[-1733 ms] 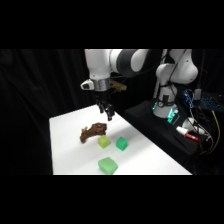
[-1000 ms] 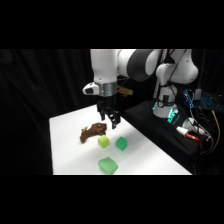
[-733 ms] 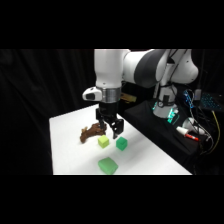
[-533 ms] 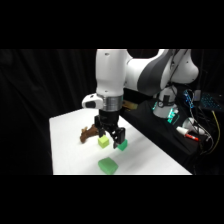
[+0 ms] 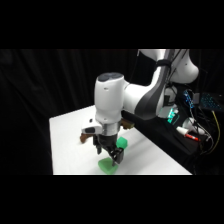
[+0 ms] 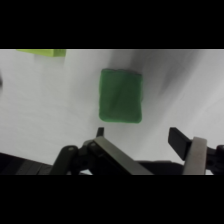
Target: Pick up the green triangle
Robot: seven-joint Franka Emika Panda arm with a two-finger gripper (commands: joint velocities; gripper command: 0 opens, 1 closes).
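Jaws apart, the gripper (image 6: 145, 145) hangs off-centre below the green triangle (image 6: 120, 96) in the frame; descending could nudge it.

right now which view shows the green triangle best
The wrist view: the green triangle lies whole and unobstructed on the white table, ahead of the open gripper. In the side view most of it shows, below the gripper, which covers the rest.

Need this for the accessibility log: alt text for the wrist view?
A green triangle lies flat on the white table, just beyond the open pincer, not yet between its fingers. A yellow-green block is cut off at the upper left.
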